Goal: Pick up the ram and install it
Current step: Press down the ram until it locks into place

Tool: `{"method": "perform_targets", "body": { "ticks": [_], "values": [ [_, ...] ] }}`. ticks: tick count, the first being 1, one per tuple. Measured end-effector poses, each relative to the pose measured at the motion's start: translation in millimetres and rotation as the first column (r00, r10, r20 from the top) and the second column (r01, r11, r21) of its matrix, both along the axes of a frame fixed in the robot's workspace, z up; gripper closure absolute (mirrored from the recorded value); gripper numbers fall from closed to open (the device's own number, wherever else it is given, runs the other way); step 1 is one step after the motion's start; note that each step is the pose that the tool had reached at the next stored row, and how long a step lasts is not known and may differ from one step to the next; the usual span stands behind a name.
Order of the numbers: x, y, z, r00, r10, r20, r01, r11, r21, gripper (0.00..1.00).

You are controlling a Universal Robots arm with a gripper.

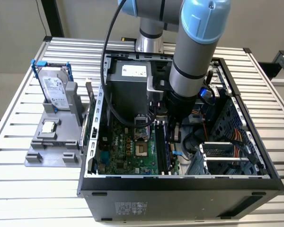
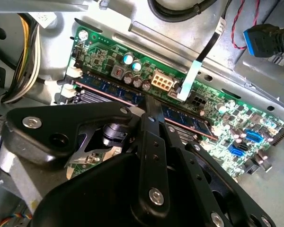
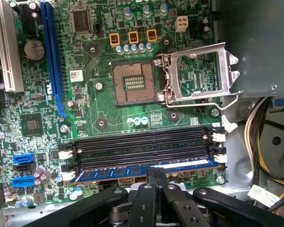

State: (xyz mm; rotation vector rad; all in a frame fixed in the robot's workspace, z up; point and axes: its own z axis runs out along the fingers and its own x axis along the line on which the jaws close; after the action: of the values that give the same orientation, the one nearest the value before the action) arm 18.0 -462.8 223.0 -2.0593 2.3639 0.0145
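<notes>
1. First wrist view: ram (image 3: 142, 171) lying along the outermost of the four long memory slots (image 3: 142, 149), the one closest to the motherboard (image 3: 99, 94) edge, level and parallel to the three vacant black slots beside it.
2. Gripper (image 3: 156, 176) directly above the middle of the ram, fingers (image 3: 151, 182) drawn together with almost no gap, tips touching or nearly touching the stick's top edge. Judged: closed around the thin board or pressing on it; exact contact not discernible.
3. Central placement on the stick judged deliberate: force at mid-length loads both ends evenly into the slot.
4. White retaining latch (image 3: 219, 158) at the slot end standing close against the ram's corner; whether fully locked, not discernible.
5. Processor socket (image 3: 132, 82) vacant, its metal retention frame (image 3: 199, 71) swung open alongside.
6. Second wrist view: same stick (image 2: 113, 90) running across the board beneath the closed gripper (image 2: 151, 111), black linkage in the foreground.
7. Exterior view: arm (image 1: 194, 56) reaching down into the open computer case (image 1: 180, 182) on the desk (image 1: 19, 198); hard drive (image 1: 54, 87) and processor chip (image 1: 49, 126) parked in the grey holder (image 1: 47, 151) outside the case, well apart from the work.
</notes>
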Motion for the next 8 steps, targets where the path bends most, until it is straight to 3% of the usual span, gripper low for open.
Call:
{"method": "perform_targets", "body": {
  "ticks": [4, 8],
  "values": [
    [0.0, -0.1, -6.8, 1.0000, 0.000, -0.0002, 0.000, 1.0000, -0.0010, 1.00],
    [0.1, 0.5, -5.4, 1.0000, 0.000, -0.0012, 0.000, 1.0000, -0.0046, 1.00]
  ]
}}
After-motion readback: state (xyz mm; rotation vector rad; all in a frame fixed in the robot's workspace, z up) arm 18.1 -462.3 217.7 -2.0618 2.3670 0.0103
